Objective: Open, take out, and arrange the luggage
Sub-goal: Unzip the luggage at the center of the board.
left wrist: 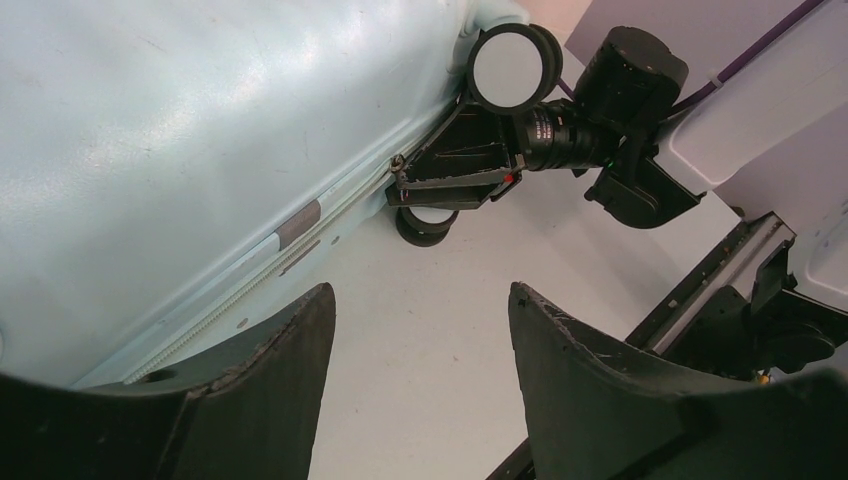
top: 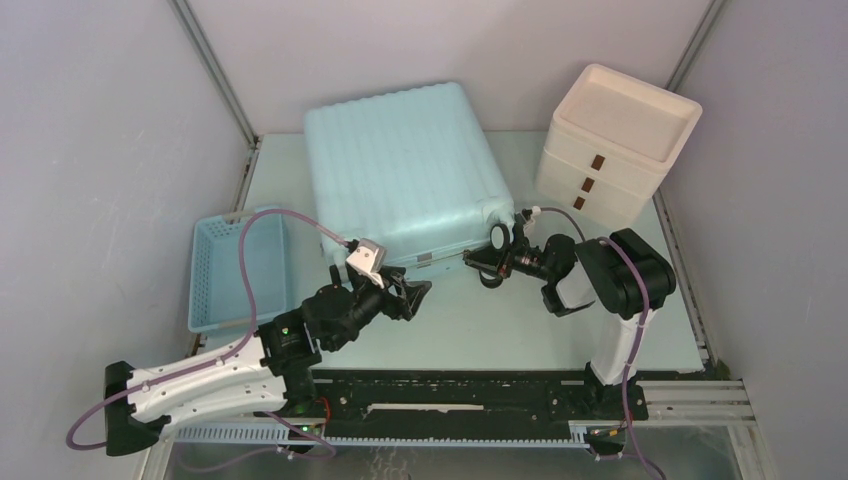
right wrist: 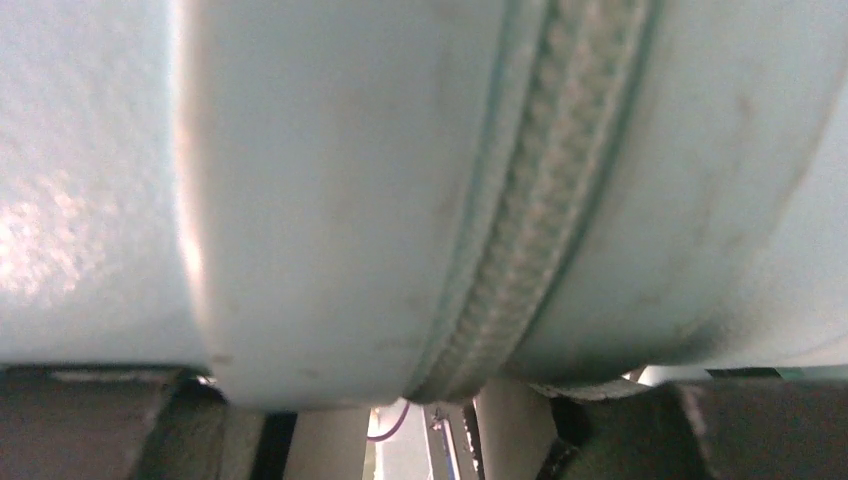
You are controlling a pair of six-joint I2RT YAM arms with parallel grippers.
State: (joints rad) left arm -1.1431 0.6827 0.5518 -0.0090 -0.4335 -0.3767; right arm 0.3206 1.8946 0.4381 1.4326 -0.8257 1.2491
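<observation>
The luggage point(top: 400, 170) is a pale mint-blue ribbed suitcase lying flat and closed at the back middle of the table. My left gripper point(top: 415, 292) hovers open over bare table just in front of its near edge point(left wrist: 150, 130), nothing between its fingers point(left wrist: 270, 380). My right gripper point(top: 478, 262) is at the suitcase's front right corner, beside a black-and-white wheel point(left wrist: 517, 65). Its jaws stand partly open astride the zip seam point(right wrist: 520, 230) of the shell point(right wrist: 330, 180). The tips point(left wrist: 397, 172) meet the seam line; whether they pinch anything is hidden.
A blue slatted basket point(top: 235, 270) sits at the left of the table. A cream box with brown drawer tabs point(top: 615, 145) stands at the back right. A second wheel point(left wrist: 425, 222) rests on the table under the right gripper. Grey walls enclose the table.
</observation>
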